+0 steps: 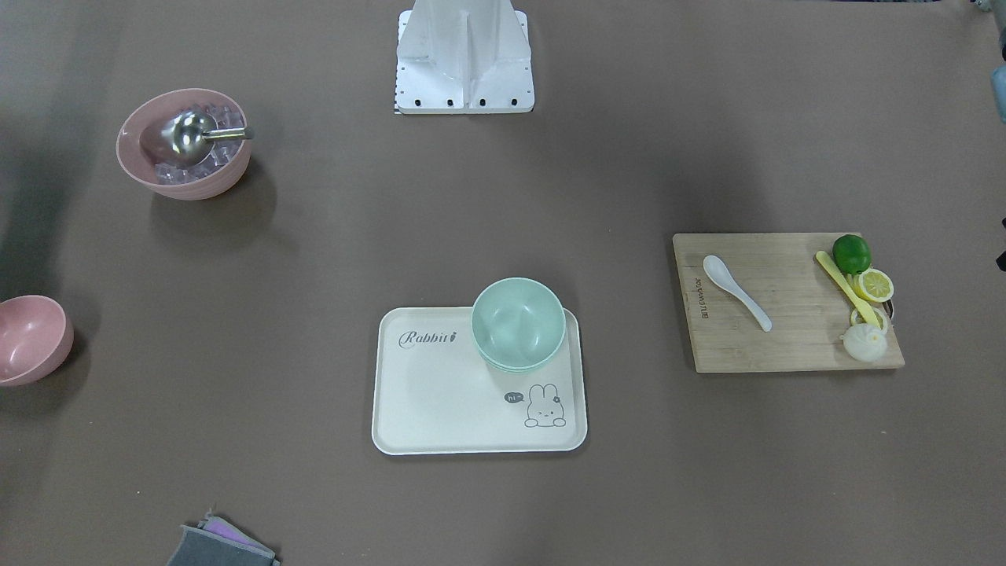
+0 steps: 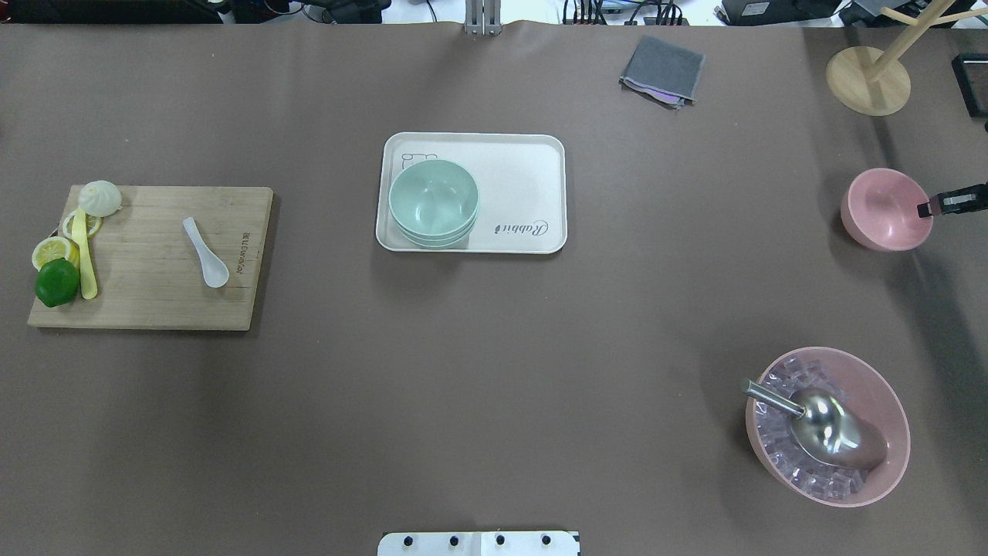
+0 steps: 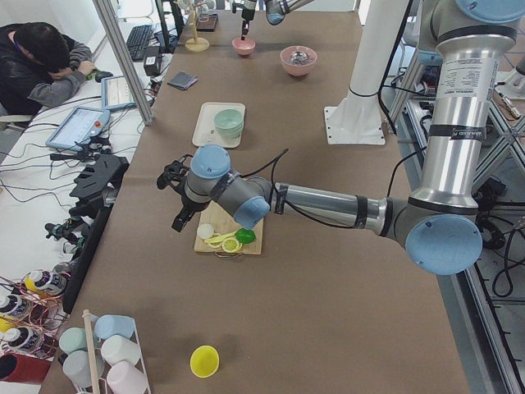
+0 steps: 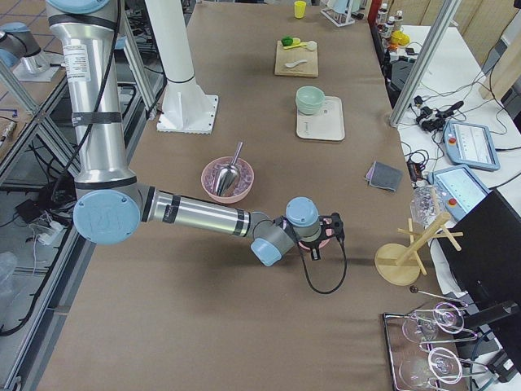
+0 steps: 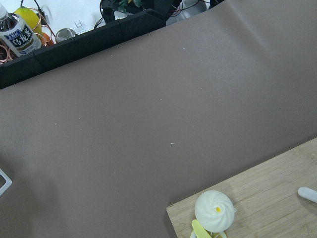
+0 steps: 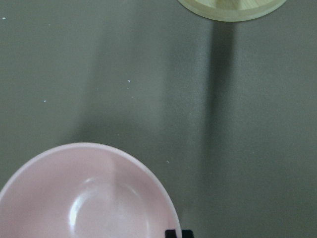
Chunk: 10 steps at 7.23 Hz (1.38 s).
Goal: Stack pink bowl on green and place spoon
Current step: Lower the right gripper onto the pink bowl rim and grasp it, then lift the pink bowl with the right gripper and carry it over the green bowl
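Facing the robot, we see the pink bowl (image 1: pixel 31 338) at the picture's edge, well apart from the green bowl (image 1: pixel 518 322) on its tray (image 1: pixel 440 393). The spoon (image 1: pixel 736 292) lies on the board (image 1: pixel 786 338). From overhead, the right gripper (image 2: pixel 926 207) sits at the pink bowl's rim; we cannot tell how wide it stands or whether it grips. In the left side view the left gripper (image 3: pixel 175 197) hovers beside the board, its fingers wide open. The right side view mostly hides the bowl behind the wrist. The left wrist camera shows a bun (image 5: pixel 214 211) but no fingers. The right wrist camera shows a fingertip (image 6: pixel 172 233) at the rim: we judge a thin rim pinch could slip and tip the bowl on the long carry
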{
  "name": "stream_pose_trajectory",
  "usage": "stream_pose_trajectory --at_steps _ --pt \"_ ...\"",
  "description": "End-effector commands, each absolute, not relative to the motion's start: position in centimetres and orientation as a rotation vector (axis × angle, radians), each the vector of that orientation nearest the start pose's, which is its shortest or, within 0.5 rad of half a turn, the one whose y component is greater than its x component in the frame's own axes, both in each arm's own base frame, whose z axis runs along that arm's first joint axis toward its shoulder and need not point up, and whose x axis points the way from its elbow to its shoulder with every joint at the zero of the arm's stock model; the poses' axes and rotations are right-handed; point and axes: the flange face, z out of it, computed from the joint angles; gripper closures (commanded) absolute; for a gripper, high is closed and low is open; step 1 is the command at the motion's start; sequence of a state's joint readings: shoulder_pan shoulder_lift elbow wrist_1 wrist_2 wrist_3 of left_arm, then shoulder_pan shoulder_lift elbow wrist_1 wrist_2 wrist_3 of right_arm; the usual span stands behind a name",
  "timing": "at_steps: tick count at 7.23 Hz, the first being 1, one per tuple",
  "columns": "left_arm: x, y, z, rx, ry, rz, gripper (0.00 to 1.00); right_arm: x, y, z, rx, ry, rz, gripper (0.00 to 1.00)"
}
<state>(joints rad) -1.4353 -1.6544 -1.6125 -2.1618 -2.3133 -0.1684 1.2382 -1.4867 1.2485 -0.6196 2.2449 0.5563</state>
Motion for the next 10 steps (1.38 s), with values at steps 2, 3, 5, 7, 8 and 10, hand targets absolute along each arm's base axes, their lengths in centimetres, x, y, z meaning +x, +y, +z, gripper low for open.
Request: stream_pose_trajectory --at_steps 2,3,5,7,8,10 --pt "0.9 -55.2 52.8 0.566 0.805 0.236 0.01 -13.3 -60.0 57.4 0.443 -0.951 -0.086 1.0" --pt "0.9 -55.2 52.8 0.566 0.806 0.237 0.01 -14.3 -62.4 52.6 0.497 -0.969 -0.11 1.0" --pt "0.9 -54.9 53.1 0.562 0.806 0.235 0.01 -20.5 -64.1 44.2 0.529 -1.026 -0.195 1.0" --pt "1.0 -54.9 53.3 0.559 0.804 0.236 0.01 -27.1 -62.0 37.5 0.432 -1.036 -0.125 1.0" --pt "1.0 -54.9 53.3 0.558 0.802 0.236 0.01 -31.0 -61.6 32.9 0.364 -1.024 -0.06 1.0" --pt "1.2 -54.9 53.3 0.558 0.803 0.239 0.01 -40.3 -59.8 21.2 0.263 -0.958 0.07 1.0"
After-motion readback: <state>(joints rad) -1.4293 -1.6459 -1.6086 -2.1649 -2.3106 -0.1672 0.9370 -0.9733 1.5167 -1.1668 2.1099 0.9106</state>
